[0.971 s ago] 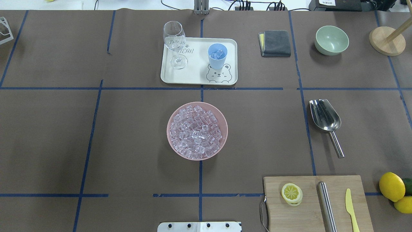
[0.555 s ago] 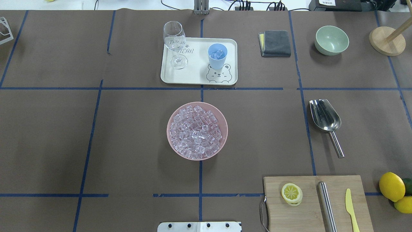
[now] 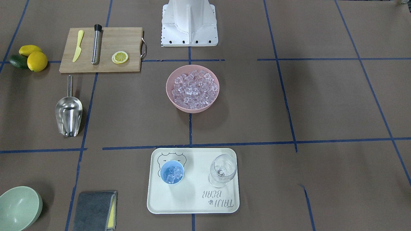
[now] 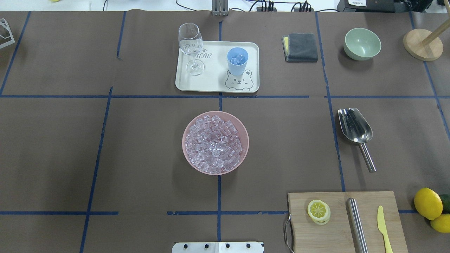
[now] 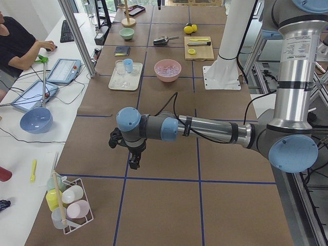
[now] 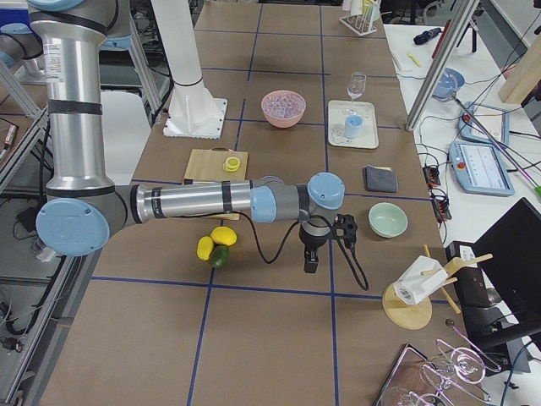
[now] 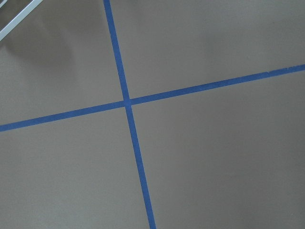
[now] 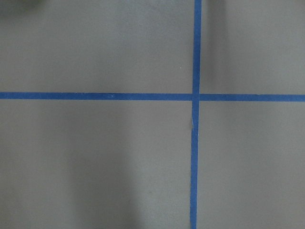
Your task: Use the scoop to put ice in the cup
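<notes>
The left pincer (image 5: 134, 160) hangs point-down over bare table (image 5: 169, 205) in the left-end view, well away from the action. From here there is no telling whether its jaws are open or closed, and nothing shows in it.

Over to the right-end view, and it's the same story for the right pincer (image 6: 311, 259). It's well above the paper, its jaw state impossible to call.

The facing camera shows the scoop (image 3: 68, 115) lying flat. Its trough looks empty and its handle points toward the robot, well apart from the pink bowl (image 3: 171, 98) heaped with ice (image 3: 192, 89). The cup (image 3: 172, 172) stands upright on the tray (image 3: 192, 205) beside the wine glass (image 3: 222, 170), with cubes already in it.

The overhead view puts the scoop on the robot's right, so any further load looks like the right arm's job. Done well, it grips the thin handle squarely near its free end, digs shallow into the heap and keeps the trough level. It then centres over the cup's small mouth before tipping slowly. The glass stands close by and could be knocked.

The wrist cameras show only brown paper, crossing blue tape (image 7: 126, 101) and, in the left one, a white rack's edge, with no fingers in shot.
</notes>
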